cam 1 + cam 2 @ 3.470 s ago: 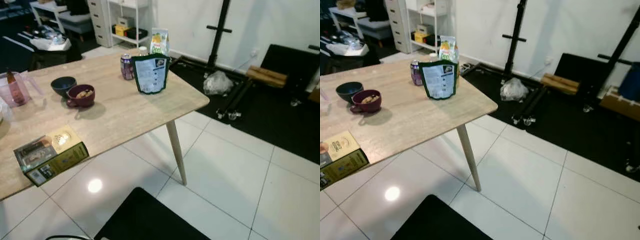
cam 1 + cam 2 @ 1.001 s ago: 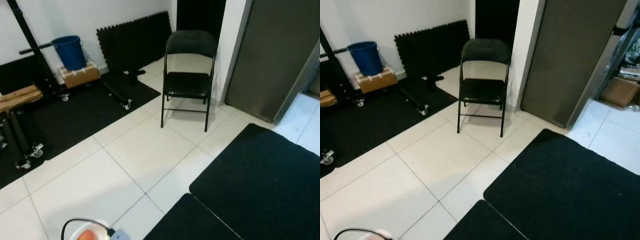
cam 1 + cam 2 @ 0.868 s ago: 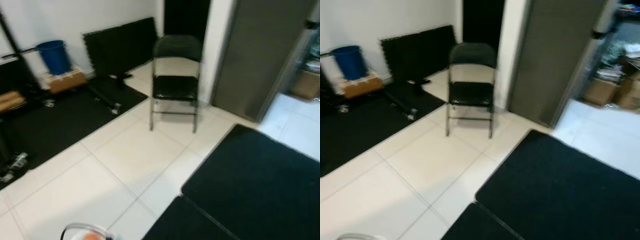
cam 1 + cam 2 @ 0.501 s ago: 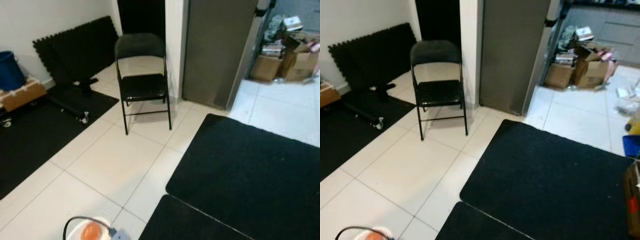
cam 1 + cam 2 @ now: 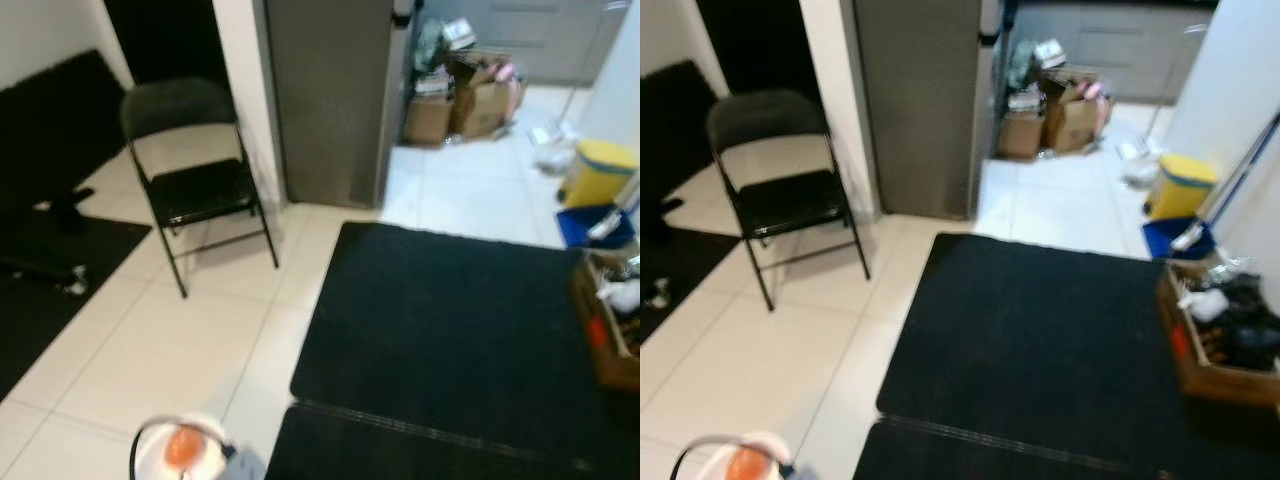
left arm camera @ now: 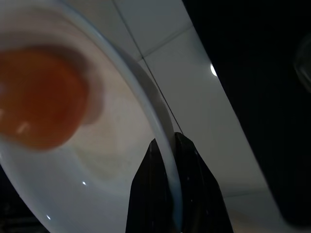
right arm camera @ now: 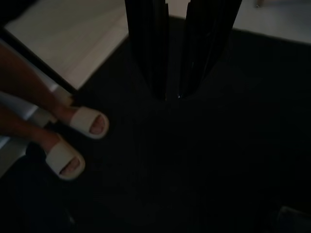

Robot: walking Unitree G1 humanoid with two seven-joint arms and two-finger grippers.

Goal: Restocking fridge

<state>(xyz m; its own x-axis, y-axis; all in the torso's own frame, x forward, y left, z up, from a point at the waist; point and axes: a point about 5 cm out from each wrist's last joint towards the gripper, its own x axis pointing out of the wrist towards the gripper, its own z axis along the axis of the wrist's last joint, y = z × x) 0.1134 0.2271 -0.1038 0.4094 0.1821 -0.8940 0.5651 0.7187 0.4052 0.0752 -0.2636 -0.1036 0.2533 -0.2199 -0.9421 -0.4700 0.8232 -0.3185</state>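
**A:** What do the head cameras show?

**B:** In the left eye view, a white plate [image 5: 150,455] sits at the bottom edge of the frame, low on the robot's left, with an orange round item [image 5: 181,446] resting on it. Beyond it are white floor tiles [image 5: 180,340] and a black floor mat [image 5: 450,310]. A black folding chair [image 5: 195,180] stands near the mat's far left corner, beside a tall grey fridge [image 5: 330,90]. Cardboard boxes [image 5: 460,95] lie past the fridge, and a wooden crate [image 5: 605,335] touches the mat's right edge. The right eye view gives the same scene, slightly blurred, with a yellow bin [image 5: 1182,185] further back.

**A:** And the left wrist view?

**B:** The left gripper [image 6: 167,160] is clamped on the plate's rim, one black finger on each face of it. The orange item lies toward the middle of the plate, apart from the fingers.

**A:** The right wrist view?

**B:** The right gripper [image 7: 181,48] hangs idle over the dark mat, its fingers drawn close together with nothing between them. A person's feet in pale sandals [image 7: 77,141] stand nearby.

**A:** How will the plate handle?

**B:** It looks rigid, smooth and breakable, so a rim pinch could slip. The orange item is loose and may roll if the plate tilts. Keeping the plate level seems wise.
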